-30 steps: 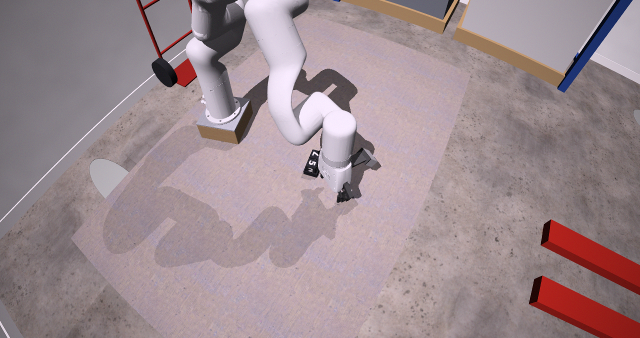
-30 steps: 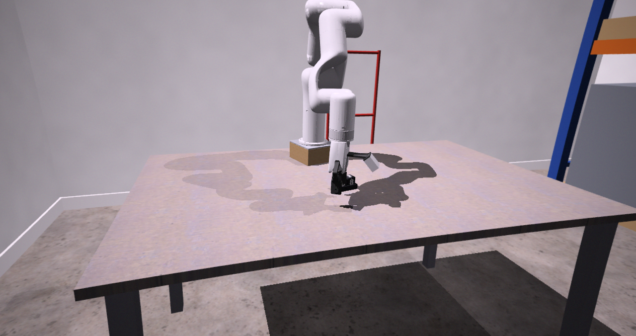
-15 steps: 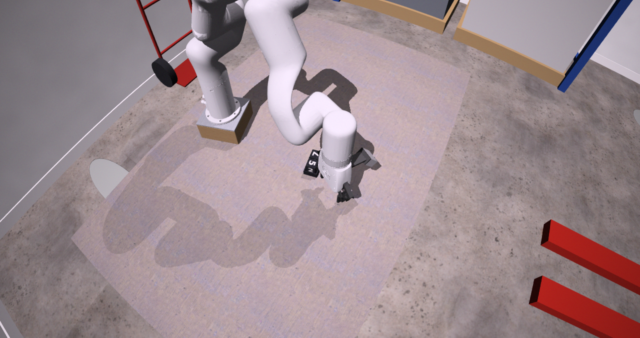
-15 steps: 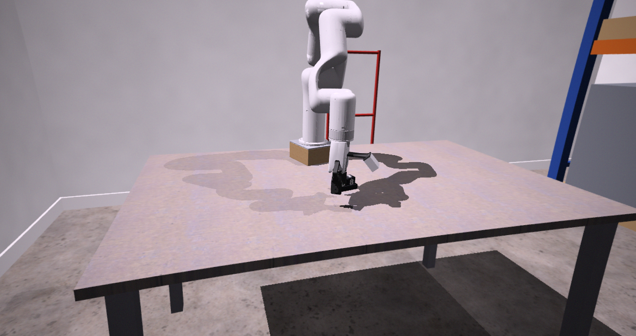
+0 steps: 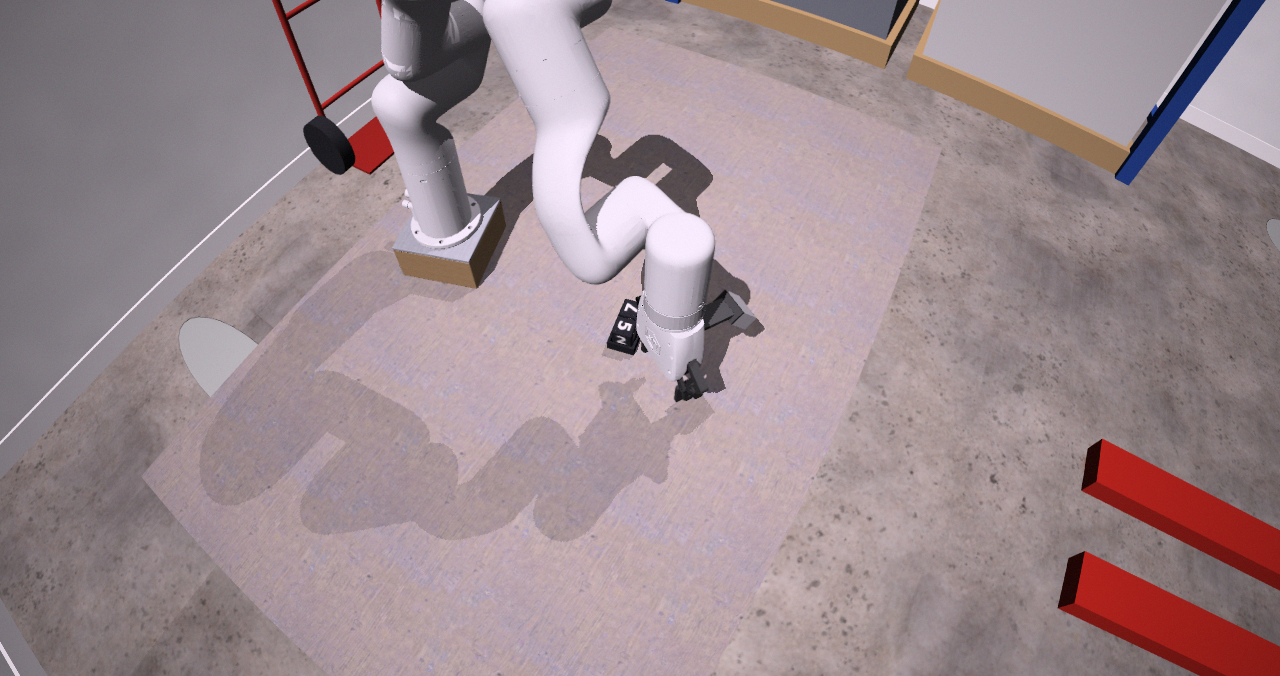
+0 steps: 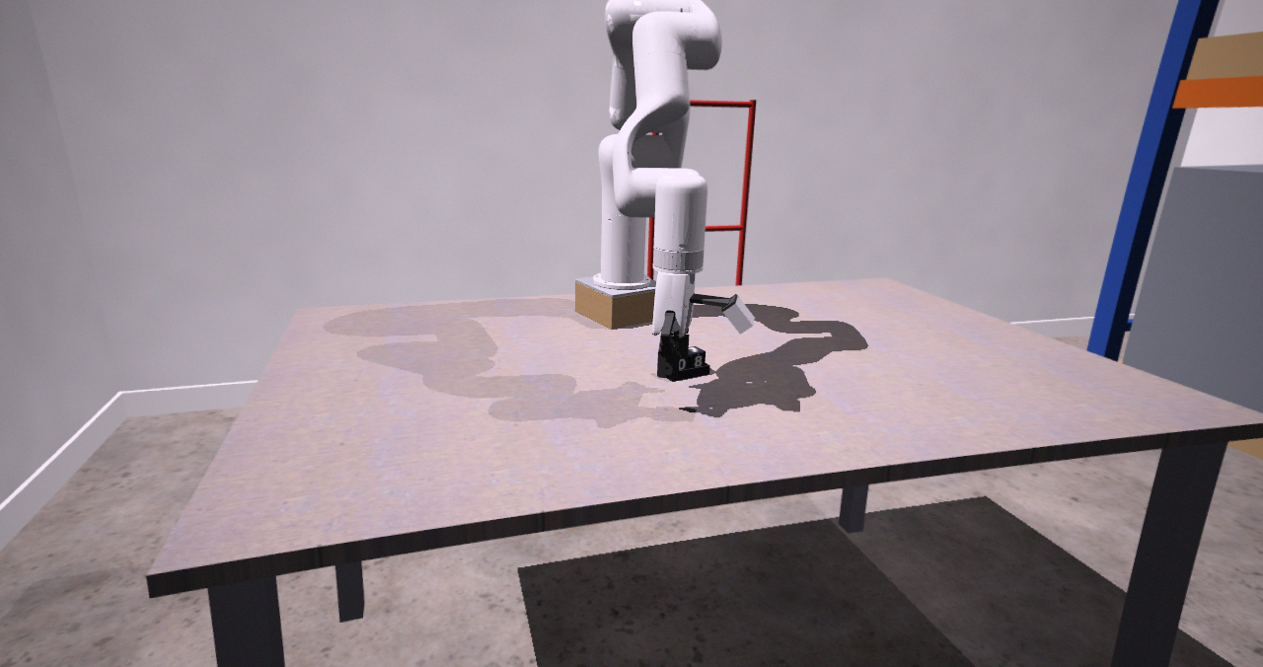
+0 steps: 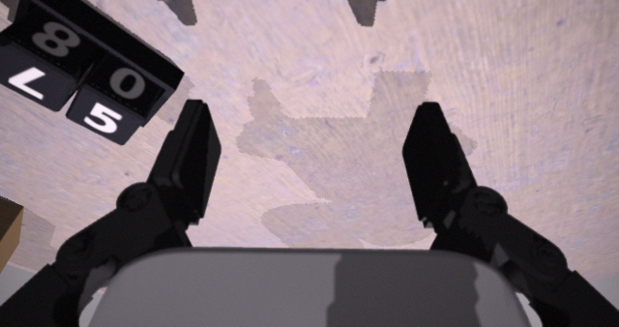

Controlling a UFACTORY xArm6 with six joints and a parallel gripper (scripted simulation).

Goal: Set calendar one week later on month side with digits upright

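Note:
The black calendar tray [image 7: 99, 59] sits flat on the table at the upper left of the wrist view, with two black cubes side by side in it. The left cube [image 7: 36, 71] shows 8 on the side and 7 on top. The right cube [image 7: 113, 106] shows 0 on the side and 5 on top. In the exterior view the calendar [image 6: 682, 362] reads 0 8 from the front. It also shows in the top view [image 5: 624, 324], partly behind the arm. My gripper [image 7: 311, 125] is open and empty, above bare table beside the tray; it also shows in the top view [image 5: 693, 387].
The arm's base stands on a wooden block [image 5: 449, 256] at the back of the table. A small grey bracket [image 6: 732, 310] sticks out from the wrist. Off the table are a red hand truck [image 5: 331, 126], shelving and red beams [image 5: 1181, 511].

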